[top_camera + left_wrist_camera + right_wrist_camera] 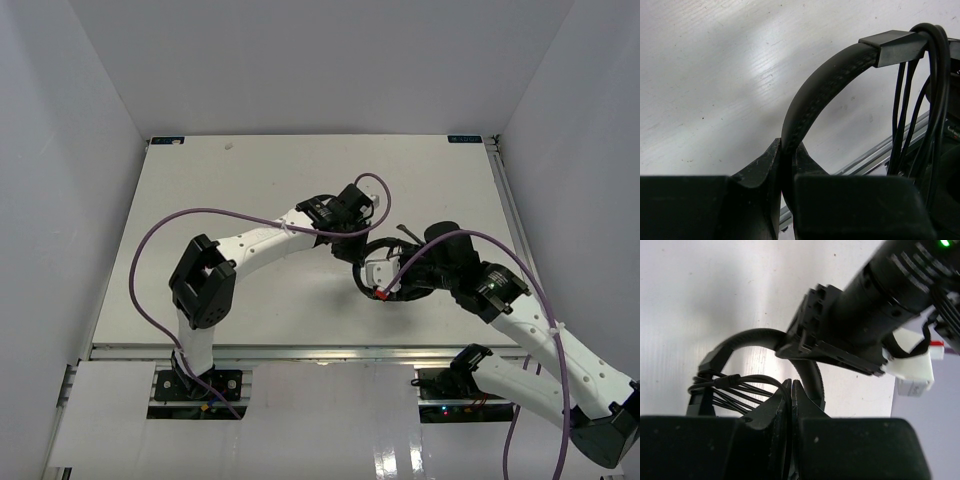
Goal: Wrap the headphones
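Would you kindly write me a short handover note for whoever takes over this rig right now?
Left gripper: shut on the headphones, at the headband.
Right gripper: shut on the cord, close by.
Done: several cord loops hang over the headband near its slider.
Left to do: wind the rest and secure the cord's end; remaining length cannot be told.

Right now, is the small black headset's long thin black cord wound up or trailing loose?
Wound, mostly: several strands of the thin black cord loop over the padded black headband in both wrist views.
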`<state>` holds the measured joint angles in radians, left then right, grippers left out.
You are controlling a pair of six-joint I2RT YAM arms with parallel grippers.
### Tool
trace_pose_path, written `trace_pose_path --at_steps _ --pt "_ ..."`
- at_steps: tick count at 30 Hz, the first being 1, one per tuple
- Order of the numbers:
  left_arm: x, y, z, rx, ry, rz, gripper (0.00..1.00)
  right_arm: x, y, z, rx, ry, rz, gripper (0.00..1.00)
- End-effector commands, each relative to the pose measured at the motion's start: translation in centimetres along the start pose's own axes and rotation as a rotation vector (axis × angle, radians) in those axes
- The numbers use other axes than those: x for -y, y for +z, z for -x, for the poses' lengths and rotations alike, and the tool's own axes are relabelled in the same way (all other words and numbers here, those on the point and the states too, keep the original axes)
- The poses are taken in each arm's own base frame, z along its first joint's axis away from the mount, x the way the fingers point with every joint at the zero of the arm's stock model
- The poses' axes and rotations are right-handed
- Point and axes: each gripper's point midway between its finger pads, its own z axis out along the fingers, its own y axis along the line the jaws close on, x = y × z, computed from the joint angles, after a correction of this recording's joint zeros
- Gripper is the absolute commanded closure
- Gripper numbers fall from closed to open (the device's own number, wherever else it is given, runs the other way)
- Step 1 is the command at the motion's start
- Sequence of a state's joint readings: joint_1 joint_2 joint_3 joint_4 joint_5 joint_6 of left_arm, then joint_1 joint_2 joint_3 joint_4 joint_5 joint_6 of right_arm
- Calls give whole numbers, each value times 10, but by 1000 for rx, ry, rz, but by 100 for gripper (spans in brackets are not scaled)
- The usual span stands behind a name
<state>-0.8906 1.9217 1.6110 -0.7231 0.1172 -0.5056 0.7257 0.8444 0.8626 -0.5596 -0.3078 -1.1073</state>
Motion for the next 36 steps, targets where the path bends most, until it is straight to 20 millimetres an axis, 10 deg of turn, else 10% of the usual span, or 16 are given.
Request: trace_pose_path --at_steps 1,25,36 --pt "20 -35 18 107 2 -70 100 35 -4 8 72 48 -137 92" --pt "-12 -38 -2 80 1 67 100 32 5 -24 70 202 -116 67" --pt "-21 -50 -6 74 19 112 100 18 13 -30 64 203 -52 85"
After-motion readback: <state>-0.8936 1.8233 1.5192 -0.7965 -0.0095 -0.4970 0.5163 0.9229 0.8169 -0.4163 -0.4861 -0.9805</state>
